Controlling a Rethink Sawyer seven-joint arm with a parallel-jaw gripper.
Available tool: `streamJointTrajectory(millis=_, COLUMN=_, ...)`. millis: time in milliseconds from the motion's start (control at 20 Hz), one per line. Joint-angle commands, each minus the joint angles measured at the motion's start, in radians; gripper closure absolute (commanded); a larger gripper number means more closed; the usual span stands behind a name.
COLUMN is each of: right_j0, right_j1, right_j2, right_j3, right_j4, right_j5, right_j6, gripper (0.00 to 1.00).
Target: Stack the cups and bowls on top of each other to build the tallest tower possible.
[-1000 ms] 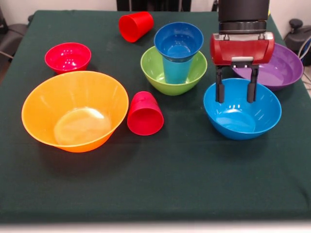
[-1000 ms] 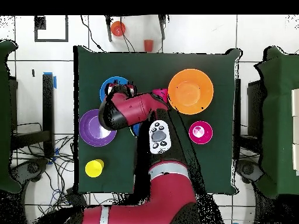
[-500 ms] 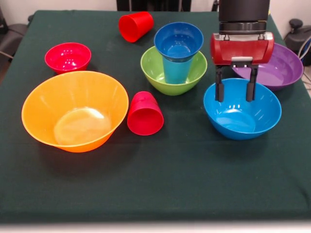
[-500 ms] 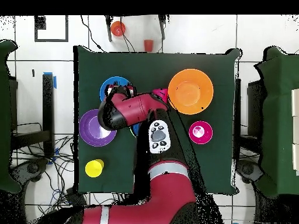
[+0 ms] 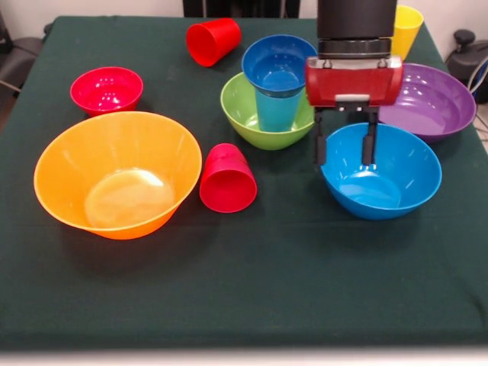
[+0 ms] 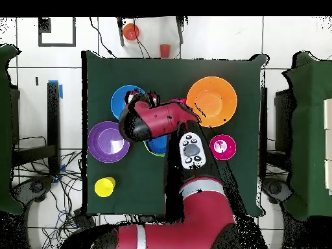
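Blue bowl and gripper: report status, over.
Gripper open, empty, fingers straddling the medium blue bowl's near-left rim. Tower: small dark blue bowl on light blue cup in green bowl. Nothing blocking.

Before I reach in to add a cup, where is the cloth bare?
The wide strip along the near edge, in front of the orange bowl, the tipped red cup and the blue bowl, is bare. It is crowded round the green bowl, where the gripper hangs open.
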State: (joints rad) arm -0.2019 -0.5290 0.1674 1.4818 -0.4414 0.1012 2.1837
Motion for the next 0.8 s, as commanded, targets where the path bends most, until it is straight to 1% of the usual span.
streamJointTrajectory(millis=50, right_j0=-0.039, right_j1=0.061, right_j2=0.096, right_j3=0.041, right_j4=-0.067, right_j5=0.078, right_j6=-0.076, gripper=0.00)
streamJointTrajectory(millis=200, right_j0=-0.044, right_j1=0.062, right_j2=0.093, right_j3=0.043, right_j4=-0.055, right_j5=0.065, right_j6=-0.049, gripper=0.00)
streamJointTrajectory(millis=450, right_j0=-0.044, right_j1=0.052, right_j2=0.091, right_j3=0.041, right_j4=-0.058, right_j5=0.070, right_j6=-0.051, gripper=0.00)
streamJointTrajectory(millis=600, right_j0=-0.046, right_j1=0.060, right_j2=0.092, right_j3=0.028, right_j4=-0.059, right_j5=0.070, right_j6=-0.055, gripper=0.00)
streamJointTrajectory(millis=700, right_j0=-0.029, right_j1=0.063, right_j2=0.073, right_j3=0.017, right_j4=-0.064, right_j5=0.065, right_j6=-0.050, gripper=0.00)
streamJointTrajectory(millis=800, right_j0=-0.028, right_j1=0.071, right_j2=0.078, right_j3=0.026, right_j4=-0.067, right_j5=0.048, right_j6=-0.042, gripper=0.00)
